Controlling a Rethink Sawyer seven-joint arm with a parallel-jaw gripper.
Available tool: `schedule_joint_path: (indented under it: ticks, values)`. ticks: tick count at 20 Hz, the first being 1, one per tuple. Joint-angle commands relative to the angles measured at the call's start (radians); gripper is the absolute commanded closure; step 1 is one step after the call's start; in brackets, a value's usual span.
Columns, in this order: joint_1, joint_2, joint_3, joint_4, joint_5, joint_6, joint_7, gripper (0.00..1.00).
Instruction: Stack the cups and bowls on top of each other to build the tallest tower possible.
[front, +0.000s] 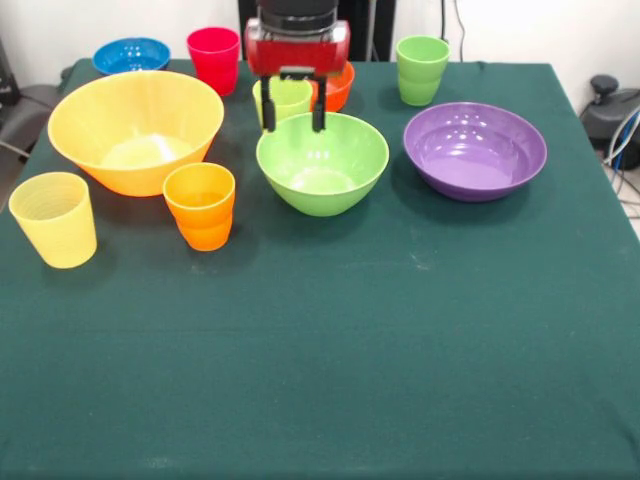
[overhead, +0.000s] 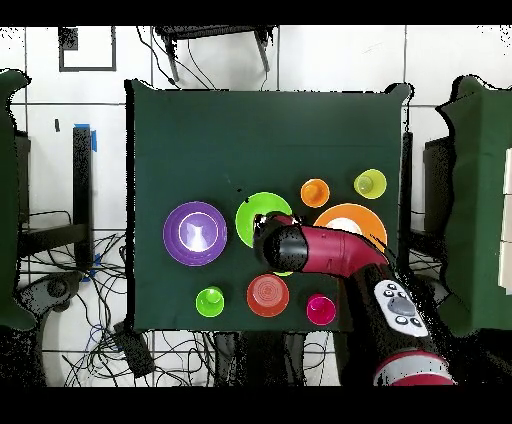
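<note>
My gripper (front: 293, 118) is open and empty. Its two black fingers (front: 268, 112) hang over the far rim of the lime green bowl (front: 322, 162), just in front of the lime-yellow cup (front: 284, 97). The small orange bowl (front: 340, 88) stands behind that cup. The big yellow-orange bowl (front: 136, 130), the orange cup (front: 200, 205) and the pale yellow cup (front: 54, 218) are at the left. The red-pink cup (front: 214, 58) and the blue bowl (front: 131, 55) are at the far left. The purple bowl (front: 475, 150) and the green cup (front: 421, 68) are at the right. Nothing is stacked.
In the overhead view my arm (overhead: 330, 250) reaches over the table (overhead: 200, 130) to the lime green bowl (overhead: 252, 212) and hides the lime-yellow cup and blue bowl. The purple bowl (overhead: 194, 232) lies beside it. Most cups and bowls stand in the table half towards the robot.
</note>
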Motion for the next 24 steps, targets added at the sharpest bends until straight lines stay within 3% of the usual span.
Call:
schedule_joint_path:
  ticks: [1,5,13,24]
  values:
    - [-0.064,0.126,0.136,-0.138,-0.113,0.028,-0.113,0.0]
    - [-0.099,0.127,0.152,-0.157,-0.134,0.063,-0.119,0.0]
    - [-0.125,0.046,0.158,-0.146,-0.13,0.175,-0.12,0.0]
    - [-0.143,-0.001,0.176,-0.133,-0.123,0.276,-0.129,0.0]
